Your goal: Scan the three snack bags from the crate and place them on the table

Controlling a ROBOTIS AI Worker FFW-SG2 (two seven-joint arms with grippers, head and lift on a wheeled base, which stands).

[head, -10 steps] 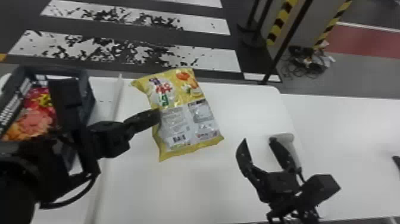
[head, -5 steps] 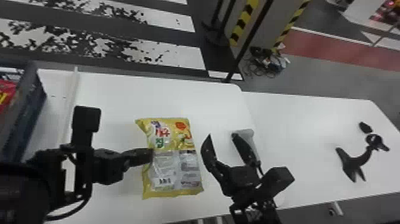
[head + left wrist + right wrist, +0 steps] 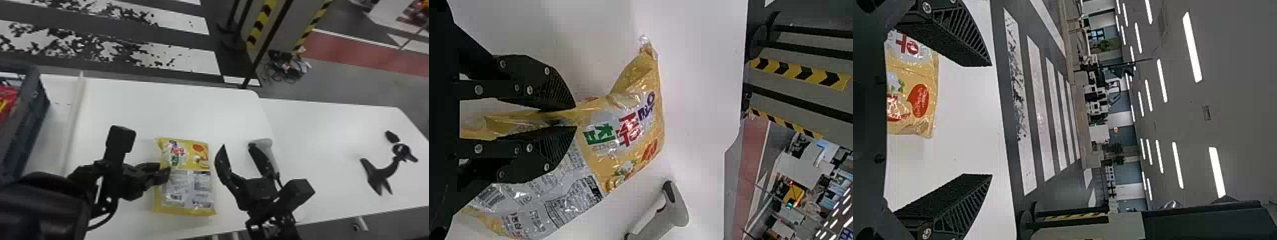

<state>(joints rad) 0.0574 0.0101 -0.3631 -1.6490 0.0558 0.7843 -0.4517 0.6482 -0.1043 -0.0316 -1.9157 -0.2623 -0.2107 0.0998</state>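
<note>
Left end effector (image 3: pixel 164 171) pinching yellow bag (image 3: pixel 191 183), red bag (image 3: pixel 7 97) in crate (image 3: pixel 31 111)

The left gripper (image 3: pixel 164 171) had its jaws closed on a fold of the yellow snack bag (image 3: pixel 634 112), one jaw on each side of the pinched film. The bag's grey panel (image 3: pixel 571 197) carried a barcode (image 3: pixel 490 196). Near the bag but not touching it, a grey handheld scanner (image 3: pixel 672 215) lay on the white table (image 3: pixel 699 75). Well apart from the bag, past the table, were yellow-and-black striped strips (image 3: pixel 801 73) and a red floor band (image 3: pixel 756 142).
</note>
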